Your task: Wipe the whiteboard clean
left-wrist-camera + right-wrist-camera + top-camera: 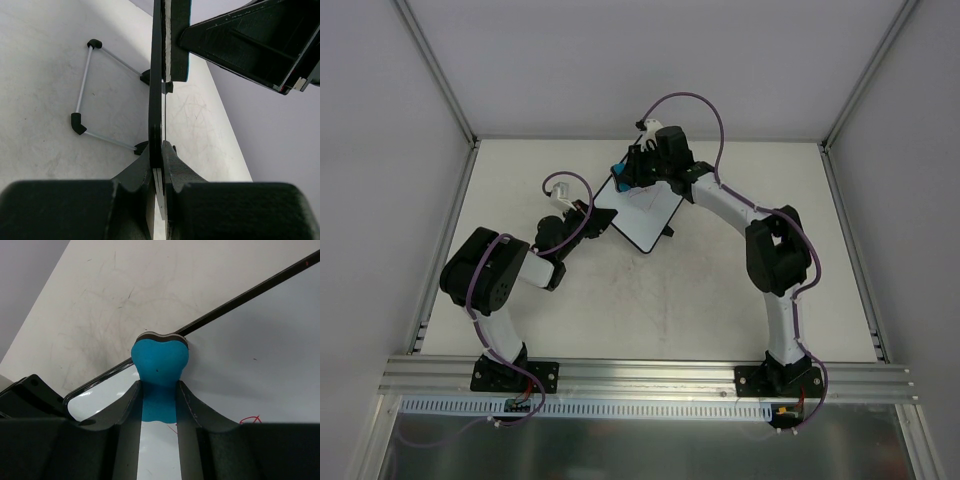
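The whiteboard lies at an angle at the table's back middle, with faint red scribbles. My left gripper is shut on its left edge; in the left wrist view the whiteboard runs edge-on between the closed jaws of the left gripper. My right gripper is shut on the blue bone-shaped eraser. In the right wrist view the eraser, held by the right gripper, rests on the whiteboard by its black rim. Red scribbles show lower right.
A thin metal-rod frame with black corners lies on the table behind the board, joined to its black tabs. One black tab sticks out at the board's lower right edge. Grey walls enclose the table on three sides.
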